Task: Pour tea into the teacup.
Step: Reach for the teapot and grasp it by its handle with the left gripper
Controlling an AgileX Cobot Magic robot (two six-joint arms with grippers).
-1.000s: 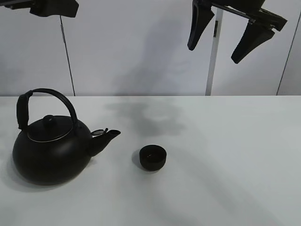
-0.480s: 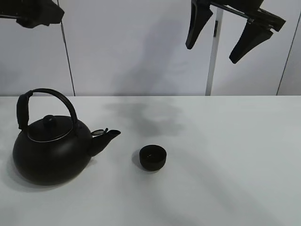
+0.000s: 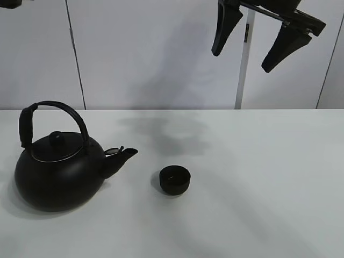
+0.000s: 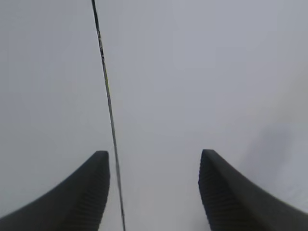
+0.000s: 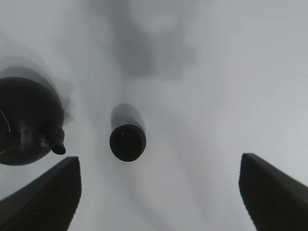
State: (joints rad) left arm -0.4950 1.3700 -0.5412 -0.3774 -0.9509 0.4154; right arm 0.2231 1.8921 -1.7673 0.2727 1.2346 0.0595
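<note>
My left end effector [image 4: 154, 159] is raised high above the left side of the desk [image 3: 269, 204], almost out of the high camera's view. Its two ribbed fingers [image 4: 79, 192] are spread apart with nothing between them. Past them I see only the pale wall [image 4: 202, 72] and a thin dark seam [image 4: 108, 120] running down it.

My right end effector [image 3: 257, 40] hangs high over the right half of the desk, in front of a white pole [image 3: 242, 80]. Its fingers are spread wide and hold nothing.

The teacup [image 3: 175, 180] stands upright on the desk, a little left of the middle and towards the front. It is well below both of my end effectors and touches neither. Whether anything is in it, I cannot tell.

The kettle [image 3: 59, 172] sits to its left, near but not touching. Its lid is on, its arched handle is up, and its spout points toward the teacup. My right wrist camera looks down on both from above and shows a clear gap of bare desk between the spout and the teacup's rim.
</note>
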